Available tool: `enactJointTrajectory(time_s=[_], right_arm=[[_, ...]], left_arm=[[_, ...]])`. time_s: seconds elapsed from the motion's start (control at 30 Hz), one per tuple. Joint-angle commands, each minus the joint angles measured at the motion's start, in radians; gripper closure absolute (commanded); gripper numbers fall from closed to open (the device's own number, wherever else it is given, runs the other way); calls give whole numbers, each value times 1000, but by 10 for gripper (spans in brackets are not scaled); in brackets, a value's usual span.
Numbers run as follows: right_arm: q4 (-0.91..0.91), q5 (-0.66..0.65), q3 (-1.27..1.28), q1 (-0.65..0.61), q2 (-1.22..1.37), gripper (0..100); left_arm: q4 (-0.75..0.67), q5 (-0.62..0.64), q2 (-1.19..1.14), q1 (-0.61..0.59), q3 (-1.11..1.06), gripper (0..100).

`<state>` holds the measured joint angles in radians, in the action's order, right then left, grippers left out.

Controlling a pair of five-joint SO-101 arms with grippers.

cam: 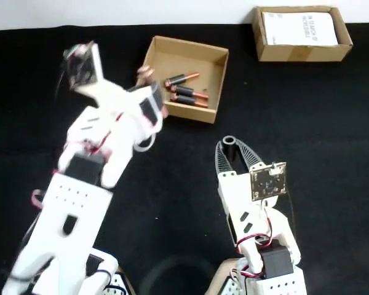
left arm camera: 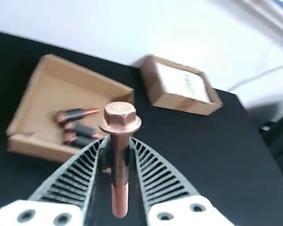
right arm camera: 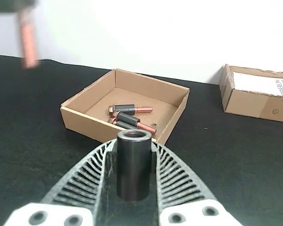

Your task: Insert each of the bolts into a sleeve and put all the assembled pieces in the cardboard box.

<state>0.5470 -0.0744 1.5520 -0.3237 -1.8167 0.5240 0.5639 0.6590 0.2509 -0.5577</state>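
Left gripper [left arm camera: 118, 143] clamped on a copper bolt [left arm camera: 119, 123], flanged hexagonal head uppermost, threaded shank hanging between the ribbed fingers; right gripper [right arm camera: 134, 141] clamped on a dark cylindrical sleeve [right arm camera: 133, 165], upright, bore open at the top. The bolt is held beside the left wall of the cardboard box [cam: 216, 83], and the sleeve is held apart from the box over bare black table [cam: 307, 141]. The box holds three assembled pieces [cam: 186, 90] lying side by side; a second box [cam: 301, 52] with a printed sheet stands well apart at the far edge.
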Motion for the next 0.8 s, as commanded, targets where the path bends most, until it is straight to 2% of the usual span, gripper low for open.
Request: enactJointTrajectory(time_s=[0.0,0.17,0.53,0.77], right_arm=[[-24,5,2,-2,-7,992],[-24,5,4,-2,-7,992],[-24,5,2,-2,-7,992],[-24,3,4,-2,-7,992]], left_arm=[[-26,6,-74,93,173,992],[-26,3,-156,194,225,992],[-29,11,-266,222,219,992],[-26,11,-275,312,217,992]])
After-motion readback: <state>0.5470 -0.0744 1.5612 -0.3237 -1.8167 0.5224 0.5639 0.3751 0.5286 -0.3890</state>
